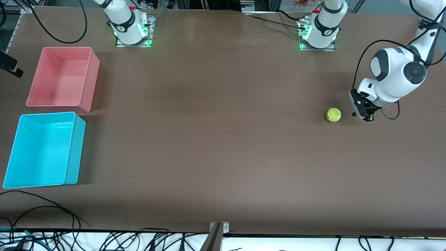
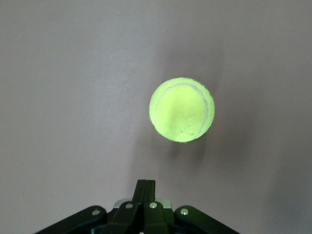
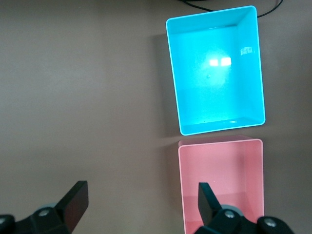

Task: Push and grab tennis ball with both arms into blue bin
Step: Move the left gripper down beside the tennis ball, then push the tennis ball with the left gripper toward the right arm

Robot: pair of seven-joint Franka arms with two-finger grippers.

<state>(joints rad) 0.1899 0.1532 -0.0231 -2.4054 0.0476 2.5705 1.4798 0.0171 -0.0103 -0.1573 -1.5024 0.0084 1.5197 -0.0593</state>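
Presently the left gripper [image 1: 366, 116], fingers clenched empty, sits just beside the tennis ball [image 1: 333, 114] at the left arm's end of the desk [image 1: 216, 139]. It should push squarely toward the blue bin [image 1: 43, 150]. Right gripper [image 3: 139, 202] waits, fingers released.

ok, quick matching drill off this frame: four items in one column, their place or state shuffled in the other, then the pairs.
Items
1. tennis ball
2. blue bin
3. left gripper
4. right gripper

Place or state
A. fingers open, up over the table with both bins below it
B. empty, at the right arm's end of the table, nearer the front camera than the pink bin
C. fingers shut, empty, low beside the ball
D. loose on the table at the left arm's end

Pairs: 1-D, 2-B, 3-C, 4-A
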